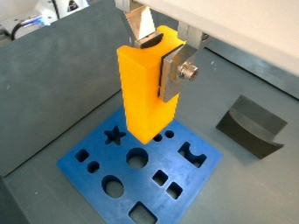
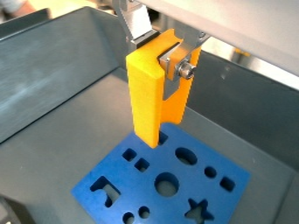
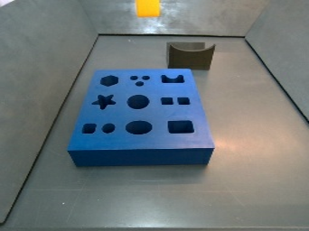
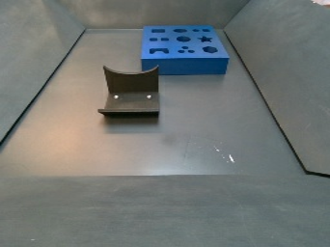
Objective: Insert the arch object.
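Note:
My gripper point(image 1: 163, 52) is shut on the upper end of the arch object point(image 1: 147, 92), a bright orange elongated block that hangs upright from the fingers, also in the other wrist view point(image 2: 156, 92). It is held well above the blue board point(image 1: 146, 171) with shaped holes, its lower end apart from the board in both wrist views. In a side view only the block's lower tip point(image 3: 147, 8) shows, high over the board point(image 3: 141, 113); the gripper itself is out of that view. In the other side view the board point(image 4: 186, 48) lies at the far end and neither block nor gripper shows.
A dark grey block with a curved scoop point(image 4: 130, 92) stands on the grey floor beside the board, also in a side view point(image 3: 190, 54) and a wrist view point(image 1: 253, 127). Sloping grey walls point(image 3: 49, 81) enclose the floor.

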